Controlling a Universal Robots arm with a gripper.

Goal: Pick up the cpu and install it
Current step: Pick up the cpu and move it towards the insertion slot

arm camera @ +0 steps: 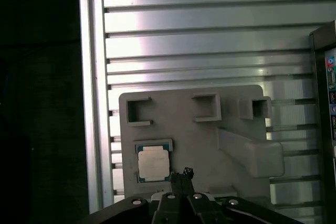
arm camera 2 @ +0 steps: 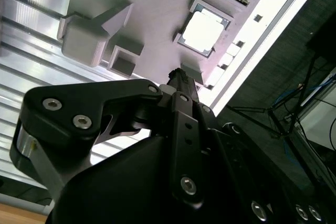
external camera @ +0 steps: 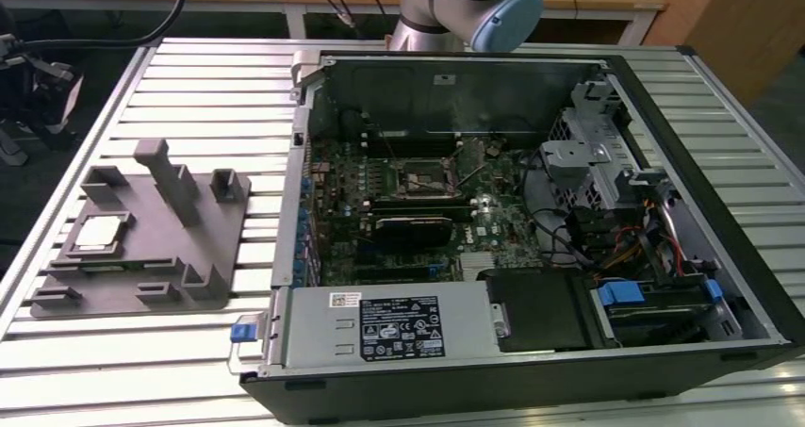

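A grey tray (external camera: 139, 267) lies on a table (external camera: 214, 78) of ribbed aluminium slats. The cpu (external camera: 98, 236) sits in a shallow square recess of the tray, flat, silver lid up. The recess probably keeps it square and in a known spot, so fingers can come straight down on it. The tray's other pockets and upright posts look made for other parts.

In both wrist views the gripper (arm camera: 182, 176) hangs above the tray, close beside the cpu (arm camera: 153, 162) but not touching it. Its two slim fingers are pressed together with nothing between them.

On the tray's far side, toward the exterior view's right, a case (external camera: 503, 389) lies on its side with the open face up. That likely puts the socket (external camera: 419, 174) on its board facing upward, ready to take the chip from above. The socket's middle looks bare.

The arm (external camera: 466, 3) rises behind the case. Beyond the table stand wooden benches with hanging cables, and the floor around is dark.
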